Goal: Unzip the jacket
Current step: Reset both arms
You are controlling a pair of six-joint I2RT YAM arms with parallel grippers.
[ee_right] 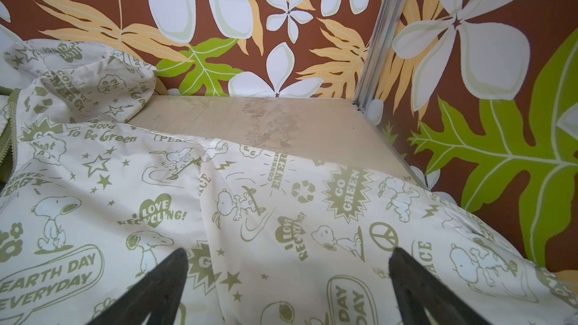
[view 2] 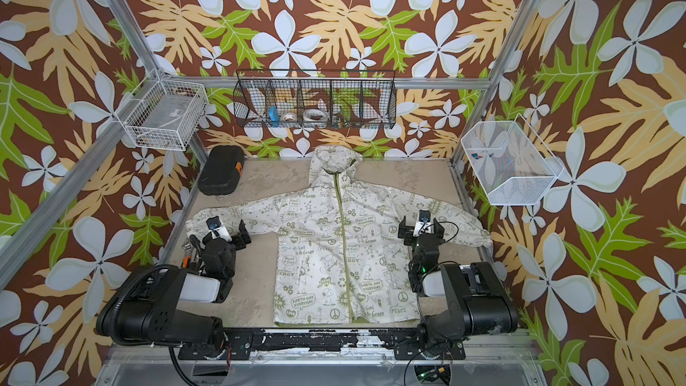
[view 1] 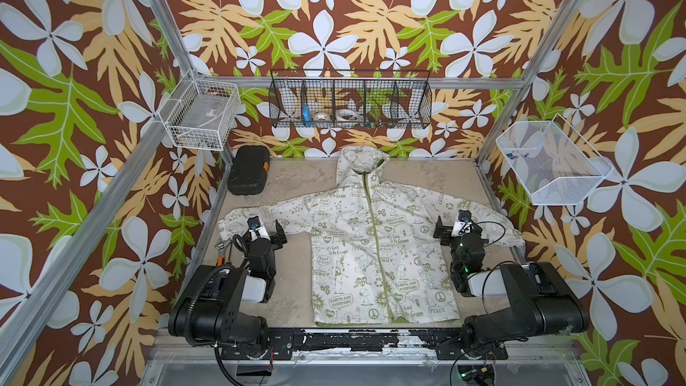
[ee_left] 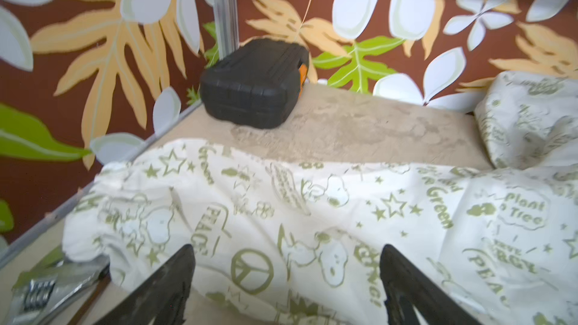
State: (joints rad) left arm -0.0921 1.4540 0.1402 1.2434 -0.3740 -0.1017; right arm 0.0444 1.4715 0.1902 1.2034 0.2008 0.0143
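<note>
The jacket lies flat on the tan table, hood toward the back wall and sleeves spread out. Its olive-green zipper runs closed from collar to hem. My left gripper hovers over the jacket's left sleeve, open with nothing between its fingers. Open as well, my right gripper hangs over the right sleeve near the shoulder seam, with only cloth below it. In the right wrist view a bit of the zipper shows at the picture's edge.
A black hard case sits at the back left corner. Metal tools lie by the left sleeve cuff. A white wire basket, a black wire rack and a white mesh basket hang on the walls.
</note>
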